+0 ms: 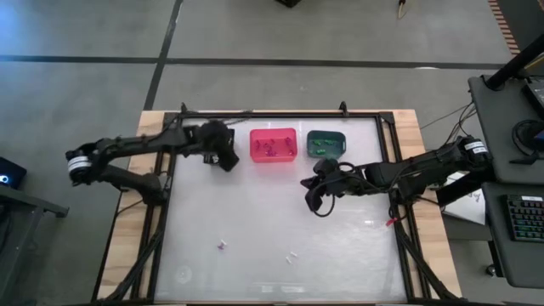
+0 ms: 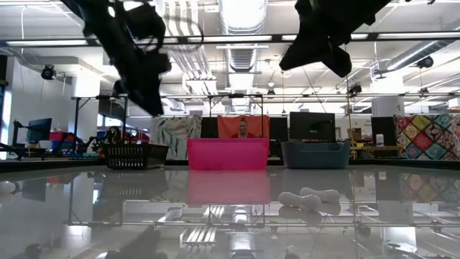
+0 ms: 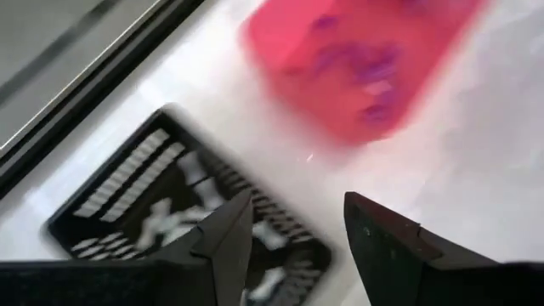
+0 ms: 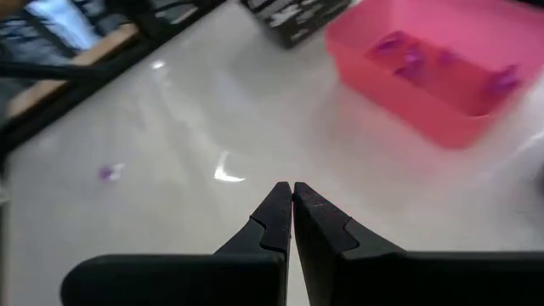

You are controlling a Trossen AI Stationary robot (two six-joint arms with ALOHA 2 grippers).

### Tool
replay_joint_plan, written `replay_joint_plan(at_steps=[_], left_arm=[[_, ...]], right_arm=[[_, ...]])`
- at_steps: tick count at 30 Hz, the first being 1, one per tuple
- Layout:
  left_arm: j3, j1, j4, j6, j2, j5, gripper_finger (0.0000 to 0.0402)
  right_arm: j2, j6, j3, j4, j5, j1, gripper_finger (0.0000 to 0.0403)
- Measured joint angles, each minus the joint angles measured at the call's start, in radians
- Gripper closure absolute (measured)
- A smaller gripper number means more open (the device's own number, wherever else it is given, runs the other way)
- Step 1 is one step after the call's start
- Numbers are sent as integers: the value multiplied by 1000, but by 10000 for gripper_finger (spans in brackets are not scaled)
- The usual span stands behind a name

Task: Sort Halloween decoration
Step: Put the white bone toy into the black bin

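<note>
Near the table's (image 1: pixel 255 255) front edge lay a purple trinket (image 1: pixel 223 246) and two white bones (image 1: pixel 291 256), well apart from both tools. Farther back, the right tool (image 1: pixel 311 202) hung with fingers pressed together, empty. Beyond, the left tool (image 3: pixel 293 229) stood wide over the black bin (image 3: pixel 110 195) holding white pieces (image 3: pixel 174 223); purple ones (image 4: pixel 408 58) lay in the pink bin (image 1: pixel 273 144), green ones in the teal bin (image 1: pixel 325 143).
</note>
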Motion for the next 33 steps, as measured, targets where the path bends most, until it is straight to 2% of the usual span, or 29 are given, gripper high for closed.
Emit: replay_joint_plan(at_steps=[8, 13, 18, 25, 33], left_arm=[[-7, -290, 53, -57, -108, -58, 232], [-8, -457, 89, -70, -119, -127, 232], [-8, -587, 141, -83, -110, -169, 232], [-8, -680, 150, -140, -108, -233, 232], [-8, -699, 151, -150, -100, -239, 232]], right_arm=[[34, 50, 0, 40, -163, 0, 394], [106, 62, 0, 100, -253, 16, 394], [185, 100, 40, 69, -327, 27, 394], [307, 129, 182, -99, -370, 71, 394], [496, 128, 404, -352, -369, 140, 394]])
